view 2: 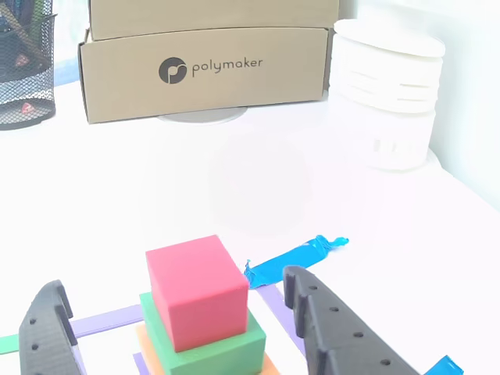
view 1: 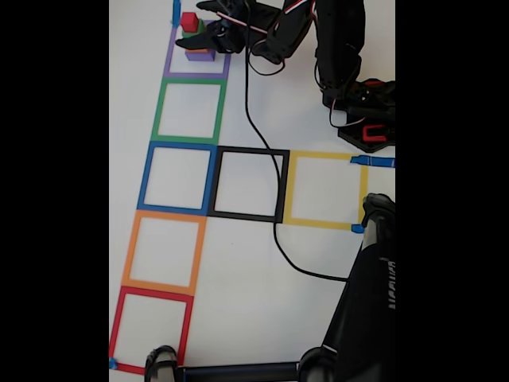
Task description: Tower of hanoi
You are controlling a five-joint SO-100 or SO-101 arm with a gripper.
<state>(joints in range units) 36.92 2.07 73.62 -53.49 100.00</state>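
A: Where do we find the cubes?

B: Stacked in the purple square (view 1: 196,63) at the top of the fixed view. We see the purple cube (view 1: 200,55) at the bottom and the red cube (view 1: 188,21) on top, with the arm (view 1: 334,48) reaching in from the right.

A: And up close?

B: In the other view the red cube (view 2: 197,291) sits on the green cube (view 2: 226,344), and an edge of the orange cube (view 2: 145,341) shows under that. The stack stands between our fingers (view 2: 336,336), one on each side.

A: Are they gripping it?

B: No. They stand apart, with a gap between each finger and the red cube; the gripper (view 2: 180,312) brackets the stack without touching it.

A: Any containers?

B: Behind the fingers in the other view we have a cardboard box (view 2: 203,66) marked polymaker, a black mesh basket (view 2: 25,66) to its left with things inside we cannot make out, and a white tub (view 2: 389,94) to its right. We cannot tell what the box or tub holds.

A: What does the fixed view add?

B: The other taped squares on the worktop (view 1: 246,263): green (view 1: 191,111), blue (view 1: 178,178), black (view 1: 250,184), yellow (view 1: 327,190), orange (view 1: 164,251) and red (view 1: 151,329), all bare inside. A black cable (view 1: 274,199) crosses the black one.

A: And the close view?

B: Blue tape (view 2: 293,258) just beyond the right finger.
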